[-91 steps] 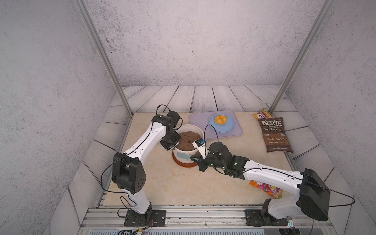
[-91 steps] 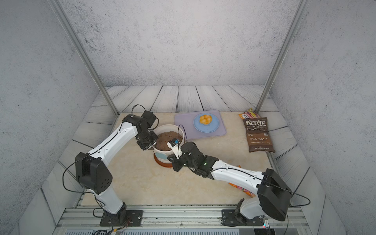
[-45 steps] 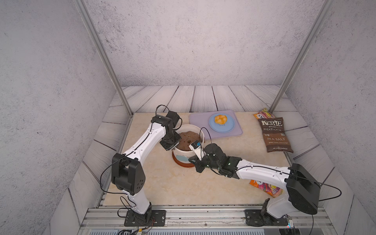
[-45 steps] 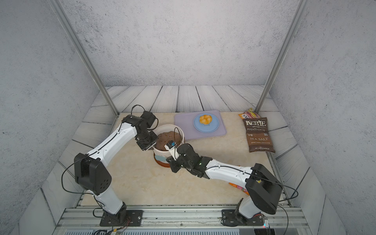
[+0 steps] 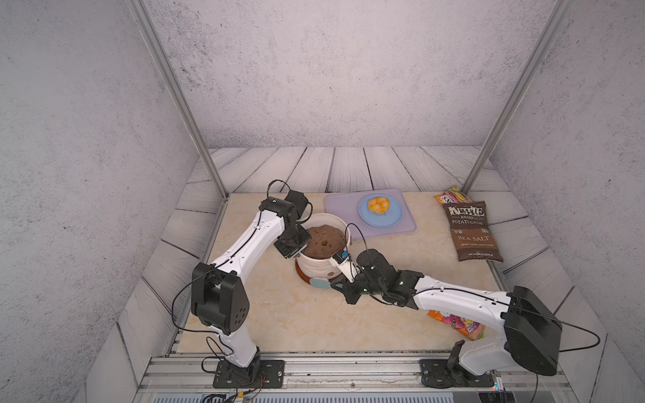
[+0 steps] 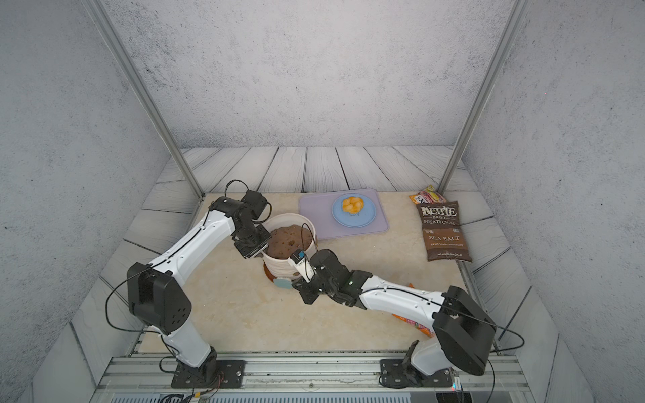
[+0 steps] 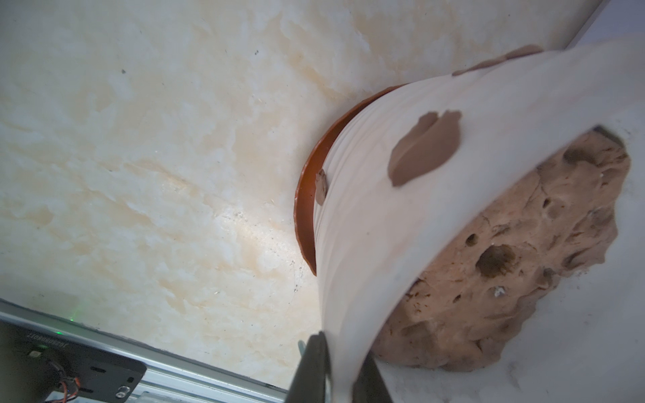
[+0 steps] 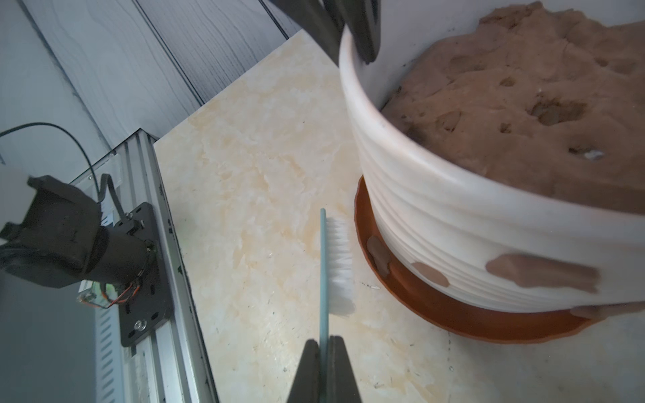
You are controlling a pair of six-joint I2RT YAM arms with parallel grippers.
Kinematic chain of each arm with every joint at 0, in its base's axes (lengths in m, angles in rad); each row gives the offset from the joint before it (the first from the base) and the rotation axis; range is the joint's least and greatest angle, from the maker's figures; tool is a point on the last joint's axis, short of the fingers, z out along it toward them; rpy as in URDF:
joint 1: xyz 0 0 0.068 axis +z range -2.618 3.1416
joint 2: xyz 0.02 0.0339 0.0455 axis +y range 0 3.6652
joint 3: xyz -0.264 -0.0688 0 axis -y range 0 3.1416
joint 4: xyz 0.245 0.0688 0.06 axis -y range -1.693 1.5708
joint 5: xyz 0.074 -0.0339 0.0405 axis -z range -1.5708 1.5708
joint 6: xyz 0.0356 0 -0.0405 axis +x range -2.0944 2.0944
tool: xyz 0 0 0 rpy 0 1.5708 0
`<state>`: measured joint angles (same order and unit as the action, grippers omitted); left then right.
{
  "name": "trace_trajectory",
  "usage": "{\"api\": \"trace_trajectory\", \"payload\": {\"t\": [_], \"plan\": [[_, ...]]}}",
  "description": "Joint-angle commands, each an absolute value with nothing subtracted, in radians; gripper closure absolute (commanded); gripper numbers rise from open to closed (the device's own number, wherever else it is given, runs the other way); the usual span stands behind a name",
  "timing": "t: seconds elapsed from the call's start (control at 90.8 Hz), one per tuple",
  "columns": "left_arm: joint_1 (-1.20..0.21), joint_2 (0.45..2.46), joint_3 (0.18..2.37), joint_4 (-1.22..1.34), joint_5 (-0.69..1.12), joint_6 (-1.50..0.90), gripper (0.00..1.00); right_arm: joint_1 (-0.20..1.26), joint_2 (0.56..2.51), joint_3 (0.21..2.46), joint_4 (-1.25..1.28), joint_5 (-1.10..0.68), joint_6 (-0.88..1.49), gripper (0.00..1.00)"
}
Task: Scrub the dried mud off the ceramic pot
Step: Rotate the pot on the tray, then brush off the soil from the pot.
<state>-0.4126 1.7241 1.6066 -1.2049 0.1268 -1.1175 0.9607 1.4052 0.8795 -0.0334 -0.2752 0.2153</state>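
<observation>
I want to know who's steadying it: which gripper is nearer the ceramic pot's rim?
Left. The left gripper is shut on the rim of the ceramic pot; the right gripper, shut on the brush, sits lower, beside the saucer.

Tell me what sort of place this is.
Probably a robot test cell, not a lived-in room: left arm and right arm bolted to a metal rail, blank panel walls close around, and unrelated props: a ceramic pot and chip bag.

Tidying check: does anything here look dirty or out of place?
Yes: flat dark-brown mud blobs cling to the wall of the cream-white ribbed ceramic pot, one reaching onto the rust-brown saucer. Nothing looks tipped or broken.
</observation>
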Motion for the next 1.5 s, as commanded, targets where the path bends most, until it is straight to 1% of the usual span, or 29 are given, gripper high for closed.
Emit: {"api": "trace_trajectory", "payload": {"t": [0.0,0.198,0.363,0.991,1.211,1.343,1.486], "plan": [[-0.414,1.78,1.582,-1.281,0.132,-1.031,1.0,0.958,1.342,0.896,-0.118,-0.308,0.156,1.0],[-0.402,1.809,1.62,-1.304,0.03,-0.894,1.0,0.917,1.329,0.959,-0.2,-0.325,0.049,1.0],[-0.385,1.826,1.621,-1.289,0.018,-0.787,1.0,0.88,1.355,0.987,-0.188,-0.34,0.007,1.0],[-0.379,1.848,1.618,-1.278,0.011,-0.702,1.0,0.848,1.535,0.926,-0.075,-0.253,-0.062,1.0],[-0.379,1.853,1.619,-1.256,0.017,-0.652,1.0,0.833,1.551,0.886,-0.056,-0.259,-0.049,1.0],[-0.379,1.862,1.63,-1.247,0.026,-0.628,1.0,0.835,1.54,0.857,-0.054,-0.315,-0.045,1.0],[-0.379,1.874,1.646,-1.243,0.023,-0.629,1.0,0.888,1.485,0.829,-0.061,-0.347,-0.016,1.0]]}}
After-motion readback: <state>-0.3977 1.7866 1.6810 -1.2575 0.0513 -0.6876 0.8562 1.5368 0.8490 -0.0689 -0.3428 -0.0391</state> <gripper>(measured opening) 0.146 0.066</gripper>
